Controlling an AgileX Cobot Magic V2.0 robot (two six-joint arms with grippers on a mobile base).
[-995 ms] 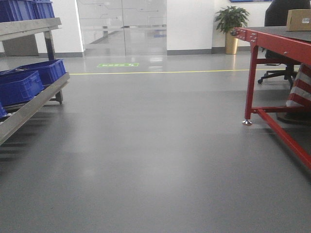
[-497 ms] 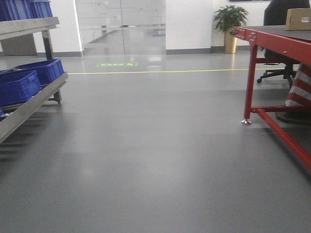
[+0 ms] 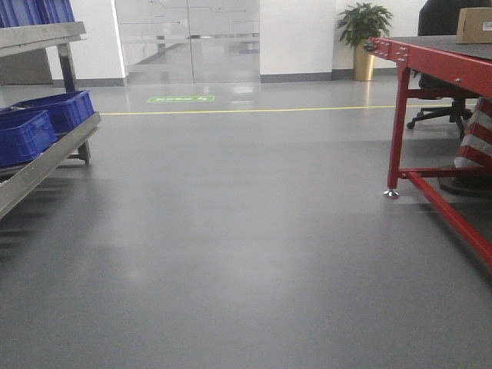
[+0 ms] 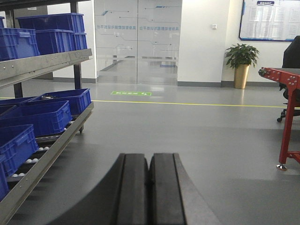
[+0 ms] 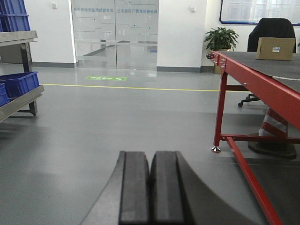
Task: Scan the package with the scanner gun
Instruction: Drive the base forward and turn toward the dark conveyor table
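Front view: an open grey floor [image 3: 231, 254] fills the middle and the bottom of the frame. At the left edge stands a metal rack [image 3: 46, 157] with blue crates [image 3: 46, 114]; at the right edge stands a red table [image 3: 430, 58]. The cardboard package [image 3: 474, 24] sits on the table top in the upper right corner. A yellow line [image 3: 254, 111] crosses the floor in the upper part.

Left wrist view: the left gripper [image 4: 149, 161] is at bottom centre, its jaws pressed together with nothing between them. The rack runs along the left edge; to the right of it the floor is open.

Right wrist view: the right gripper [image 5: 149, 160] at bottom centre is also pressed together and empty. The red table takes the right side, with the package on it at upper right, well apart from the gripper.
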